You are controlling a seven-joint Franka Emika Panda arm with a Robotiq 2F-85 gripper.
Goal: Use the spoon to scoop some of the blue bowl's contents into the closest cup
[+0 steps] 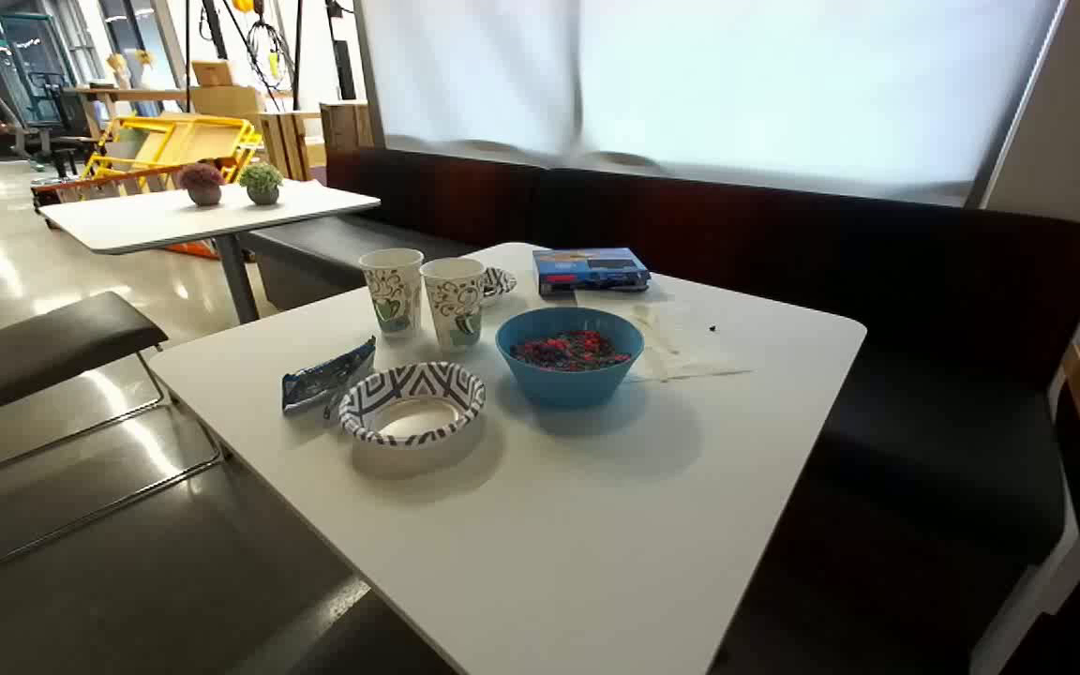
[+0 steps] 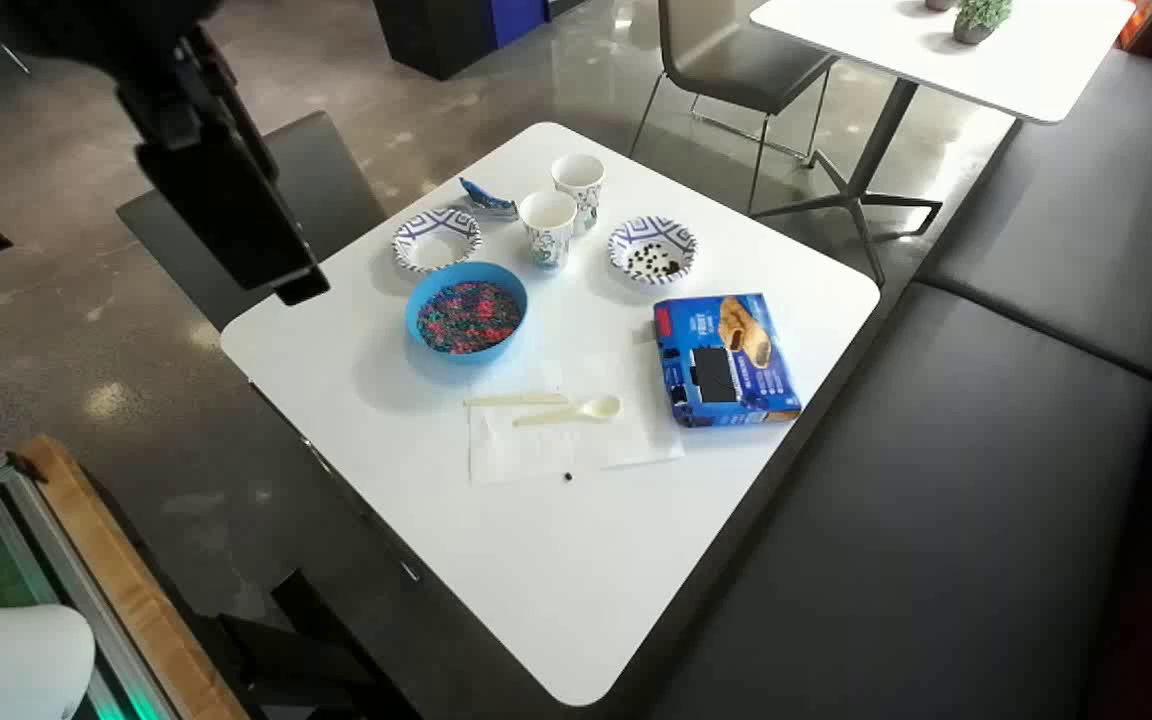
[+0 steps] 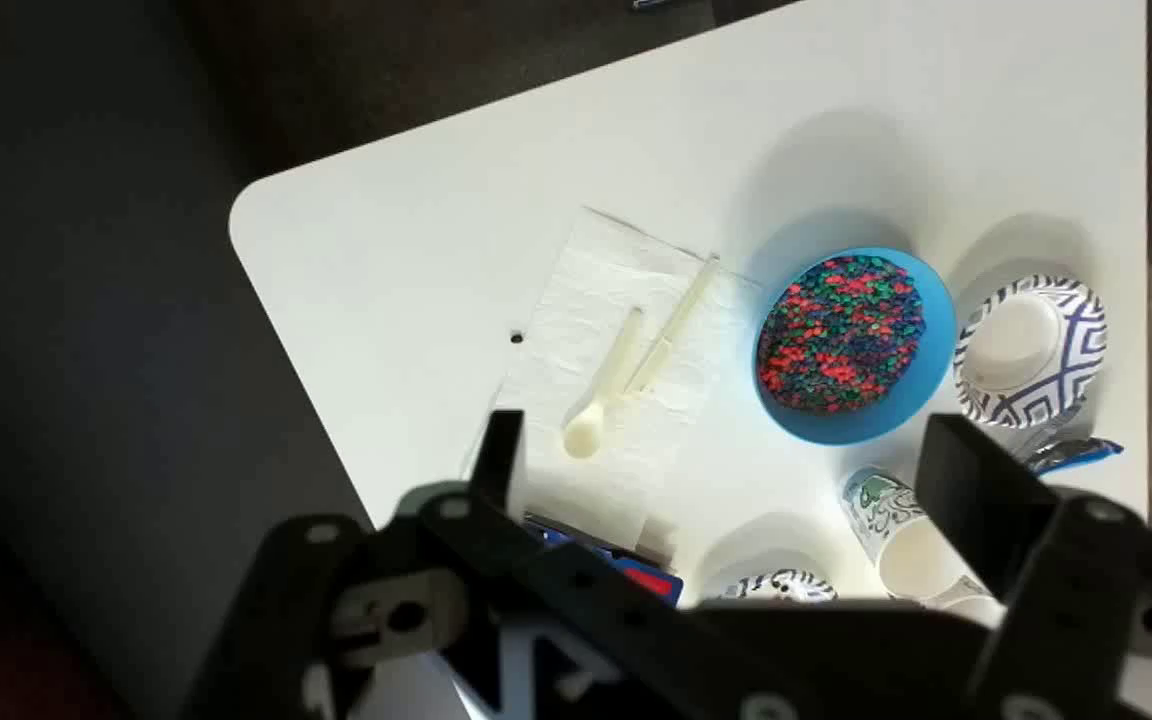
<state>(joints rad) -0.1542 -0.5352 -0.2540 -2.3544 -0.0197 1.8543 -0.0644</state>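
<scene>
Hanging wide and empty, the gripper could, poorly aimed, pinch the spoon with the stick: they lie close together on the napkin, nine o'clock from the blue bowl in the wrist view.

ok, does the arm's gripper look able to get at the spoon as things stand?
Likely yes: the gripper is open, and nothing covers the spoon, lying on the white sheet. The slim pale utensil close beside it might crowd the grasp.

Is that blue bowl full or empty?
Partly full: in the wrist view, small coloured pieces lie in the blue bowl, stopping below its rim.
</scene>
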